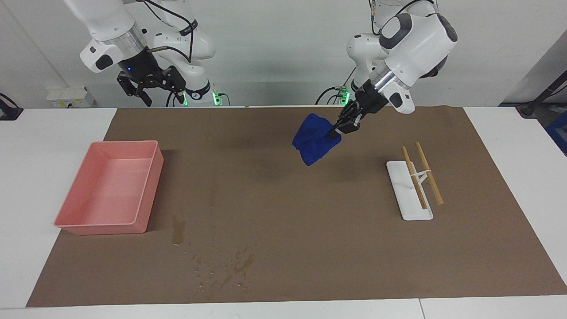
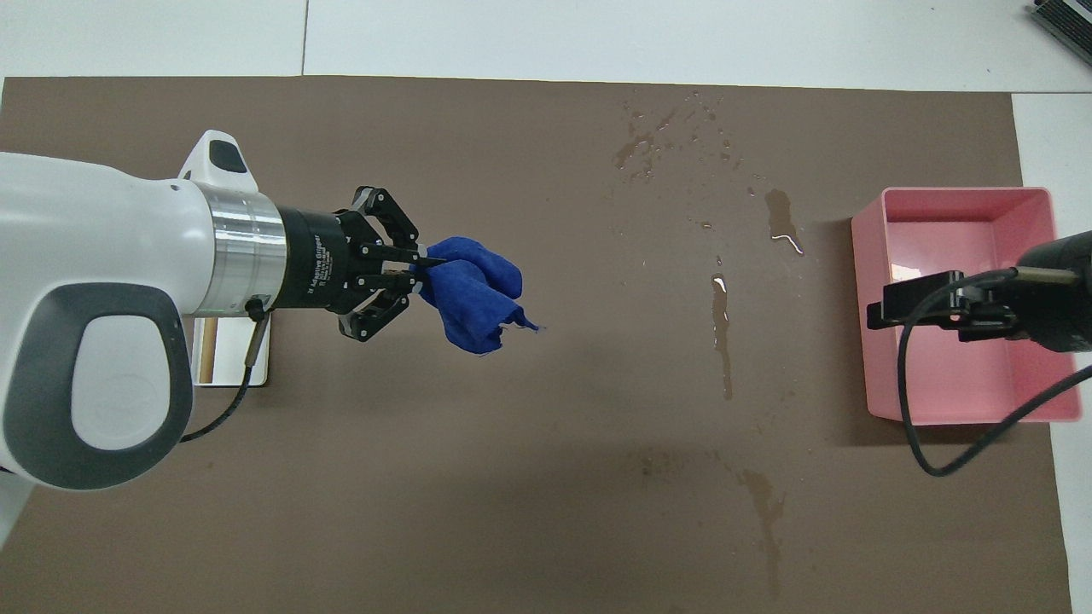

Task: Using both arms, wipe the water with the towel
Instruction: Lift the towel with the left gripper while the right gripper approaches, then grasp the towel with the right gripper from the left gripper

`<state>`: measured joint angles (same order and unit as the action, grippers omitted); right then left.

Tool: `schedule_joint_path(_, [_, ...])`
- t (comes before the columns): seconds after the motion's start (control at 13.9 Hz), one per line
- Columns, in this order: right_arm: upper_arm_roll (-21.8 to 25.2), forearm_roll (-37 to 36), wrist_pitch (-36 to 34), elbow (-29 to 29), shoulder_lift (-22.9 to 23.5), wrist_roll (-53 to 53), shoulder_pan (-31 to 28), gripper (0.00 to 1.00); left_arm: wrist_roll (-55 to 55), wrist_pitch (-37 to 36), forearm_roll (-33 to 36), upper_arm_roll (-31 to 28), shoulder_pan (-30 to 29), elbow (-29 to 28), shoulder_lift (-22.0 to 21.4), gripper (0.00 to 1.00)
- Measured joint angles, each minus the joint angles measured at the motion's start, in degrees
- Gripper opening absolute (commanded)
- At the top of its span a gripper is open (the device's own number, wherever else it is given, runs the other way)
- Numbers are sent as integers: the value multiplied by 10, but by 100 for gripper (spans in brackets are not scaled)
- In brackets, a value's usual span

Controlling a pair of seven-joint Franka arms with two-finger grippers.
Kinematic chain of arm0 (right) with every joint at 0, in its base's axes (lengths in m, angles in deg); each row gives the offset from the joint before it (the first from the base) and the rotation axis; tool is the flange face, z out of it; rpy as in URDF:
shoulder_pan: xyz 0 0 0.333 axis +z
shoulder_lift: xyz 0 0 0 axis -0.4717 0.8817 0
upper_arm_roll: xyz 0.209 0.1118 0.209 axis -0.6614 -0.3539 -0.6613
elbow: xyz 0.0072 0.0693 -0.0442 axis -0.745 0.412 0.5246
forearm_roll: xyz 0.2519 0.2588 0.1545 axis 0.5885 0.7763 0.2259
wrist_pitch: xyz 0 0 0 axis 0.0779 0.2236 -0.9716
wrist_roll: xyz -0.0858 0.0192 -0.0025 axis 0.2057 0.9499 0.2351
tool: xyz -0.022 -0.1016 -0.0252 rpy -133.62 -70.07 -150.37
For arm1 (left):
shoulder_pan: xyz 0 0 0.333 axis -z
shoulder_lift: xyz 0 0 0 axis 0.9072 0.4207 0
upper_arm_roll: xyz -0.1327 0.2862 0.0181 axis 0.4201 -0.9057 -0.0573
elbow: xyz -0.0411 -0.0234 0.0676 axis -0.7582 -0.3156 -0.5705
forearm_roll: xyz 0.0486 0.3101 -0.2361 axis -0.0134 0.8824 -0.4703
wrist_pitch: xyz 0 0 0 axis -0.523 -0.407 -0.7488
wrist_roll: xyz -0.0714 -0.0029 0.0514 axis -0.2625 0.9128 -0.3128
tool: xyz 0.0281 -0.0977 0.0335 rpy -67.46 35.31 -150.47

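My left gripper point(image 1: 340, 129) is shut on a crumpled blue towel point(image 1: 315, 138) and holds it in the air over the brown mat point(image 1: 310, 230), at the robots' side of the middle. In the overhead view the left gripper point(image 2: 420, 269) pinches the towel point(image 2: 473, 294) by one edge. The water point(image 1: 221, 268) is a scatter of dark blotches and droplets near the mat's edge farthest from the robots, with a blotch point(image 1: 178, 230) beside the pink bin. It shows in the overhead view point(image 2: 661, 141) with a thin streak point(image 2: 722, 333). My right gripper point(image 1: 141, 94) is moving, raised, over the bin in the overhead view point(image 2: 883, 309).
A pink rectangular bin point(image 1: 102, 229) sits at the right arm's end of the mat; it also shows in the overhead view point(image 2: 964, 194). A white stand point(image 1: 409, 208) carrying two wooden sticks point(image 1: 429, 173) sits at the left arm's end.
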<state>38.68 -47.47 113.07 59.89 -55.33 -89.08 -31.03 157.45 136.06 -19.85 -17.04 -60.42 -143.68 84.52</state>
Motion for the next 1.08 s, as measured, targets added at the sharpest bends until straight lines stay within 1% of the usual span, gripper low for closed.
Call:
schedule_joint_path(0.14, [0, 58, 37, 31, -9, -73, 0, 100, 84, 54, -3, 1, 39, -2, 1, 0])
schedule_joint_path(0.36, [0, 149, 58, 57, -15, -191, 0, 100, 173, 109, -3, 2, 82, -11, 3, 0])
schedule_joint_path(0.5, [0, 201, 65, 70, -19, -271, 1, 100, 199, 126, -3, 2, 95, -13, 3, 0])
schedule_joint_path(0.72, [-3, 269, 107, 95, -24, -364, 3, 100, 212, 131, -13, 2, 103, -13, 4, 0])
schedule_joint_path(0.79, [-4, 292, 119, 105, -25, -386, 3, 100, 218, 136, -16, 2, 109, -13, 4, 0])
schedule_joint_path(0.93, [-6, 316, 138, 126, -25, -407, 14, 100, 240, 159, -18, 2, 125, -13, 5, 0])
schedule_joint_path(1.08, [-8, 330, 188, 151, -25, -429, 39, 100, 266, 192, -19, 2, 147, -13, 5, 0])
